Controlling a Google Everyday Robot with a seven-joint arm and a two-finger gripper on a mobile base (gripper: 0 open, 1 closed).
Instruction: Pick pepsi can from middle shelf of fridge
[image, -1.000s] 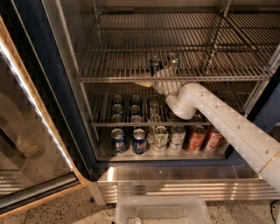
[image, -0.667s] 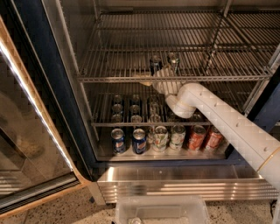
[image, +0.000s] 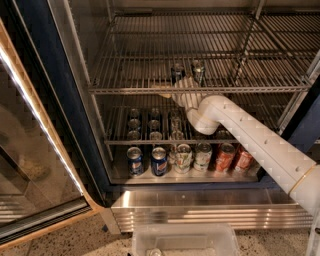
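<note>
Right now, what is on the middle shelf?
Two cans: the dark pepsi can and a paler can. The gripper sits in front of them, covering the pepsi can's base.

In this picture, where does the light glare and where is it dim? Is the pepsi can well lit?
Camera view: a bright strip glares along the glass door, and the steel base panel shines. Camera view: the pepsi can on the middle shelf is dim and dark; the pale hand right before it stands out.
</note>
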